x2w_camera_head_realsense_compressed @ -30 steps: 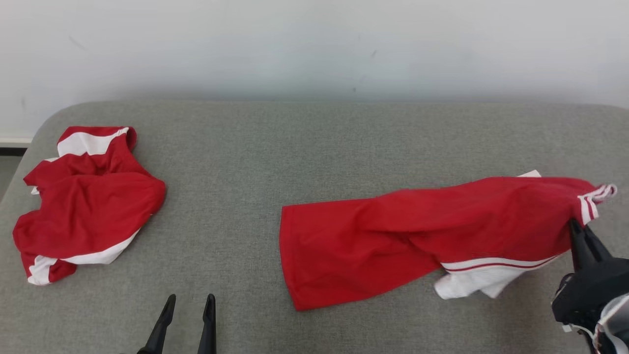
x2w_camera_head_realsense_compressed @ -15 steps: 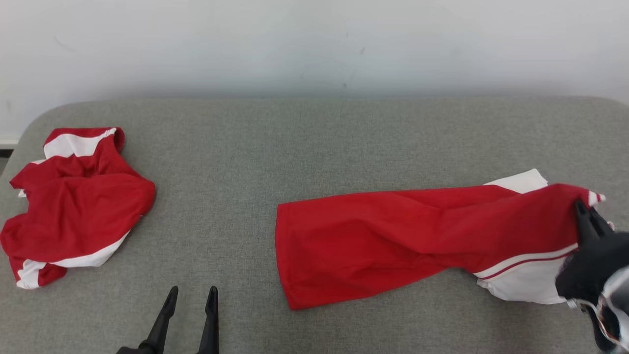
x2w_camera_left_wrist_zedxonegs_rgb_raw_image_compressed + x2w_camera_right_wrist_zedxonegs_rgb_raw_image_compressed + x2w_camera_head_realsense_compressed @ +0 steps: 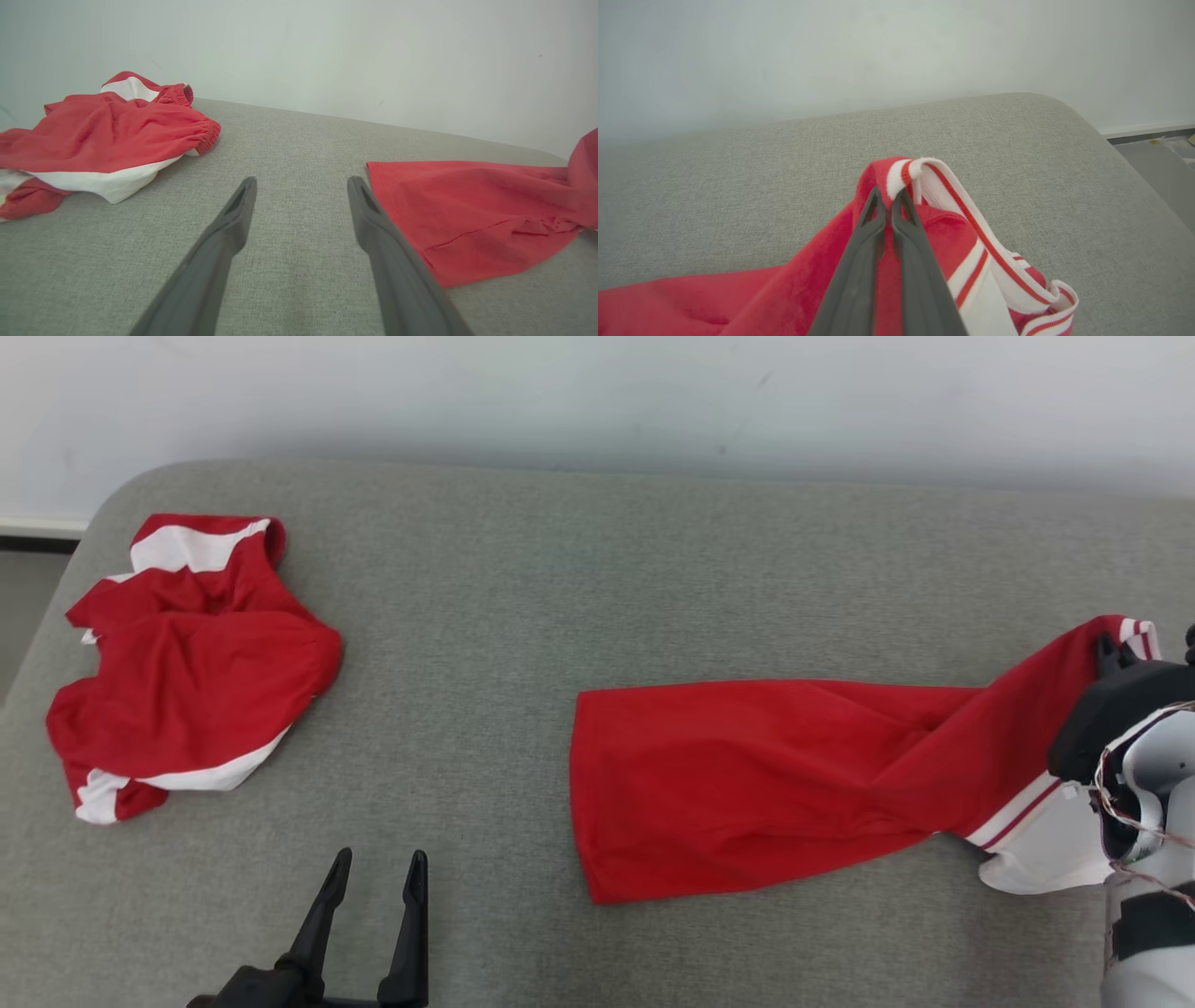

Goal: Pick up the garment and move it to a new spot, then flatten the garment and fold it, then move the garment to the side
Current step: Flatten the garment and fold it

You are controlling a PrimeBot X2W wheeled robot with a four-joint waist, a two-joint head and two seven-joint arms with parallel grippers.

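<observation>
- Grip first: my right gripper (image 3: 889, 193) is pinched tight on the red jersey (image 3: 784, 289). Its two fingers are closed on the cloth just under a white ribbed trim with red stripes (image 3: 966, 219).
- In the head view, the right gripper (image 3: 1111, 649) holds that end of the jersey (image 3: 766, 775) raised off the grey cushion (image 3: 523, 597).
- From the gripper, the cloth runs away to its left, twisted and creased at first. It then spreads out and lies flat on the cushion down to a straight hem.
- A white panel (image 3: 1046, 849) of the jersey hangs just beside the right wrist, on the near side.
- My left gripper (image 3: 373, 868) stands with its fingers spread wide and nothing between them.
- In the left wrist view, the left gripper (image 3: 301, 182) points out over bare cushion. The jersey's hem (image 3: 397, 205) sits just right of the right fingertip; I cannot tell whether they touch.
- A crumpled red-and-white garment (image 3: 187, 663) lies ahead of the left gripper and to its left, well apart from the jersey.
</observation>
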